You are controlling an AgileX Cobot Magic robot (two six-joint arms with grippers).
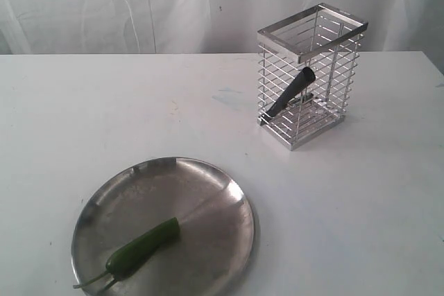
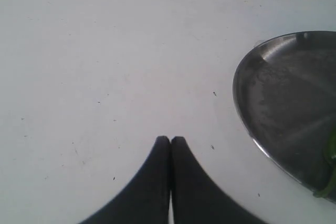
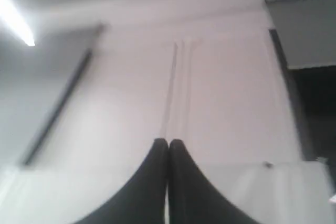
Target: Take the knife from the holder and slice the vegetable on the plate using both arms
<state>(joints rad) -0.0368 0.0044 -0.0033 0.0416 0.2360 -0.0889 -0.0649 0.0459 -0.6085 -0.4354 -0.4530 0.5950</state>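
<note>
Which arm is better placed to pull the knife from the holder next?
Probably the right: the holder with the knife stands on the right side of the table, while the left gripper hangs shut beside the plate. The right gripper is shut and aimed away from the table, though.

place: lab-like test room | signs: white table (image 1: pixel 361 192) — draped white backdrop (image 1: pixel 104 5)

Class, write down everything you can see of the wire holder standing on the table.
The holder is a tall rectangular basket of shiny, chrome-looking wire bars with a flat metal rim and base. It stands upright on the white table, toward the right in the exterior view. Inside it a knife leans diagonally, black handle uppermost and below the rim. Nothing else touches the holder.
</note>
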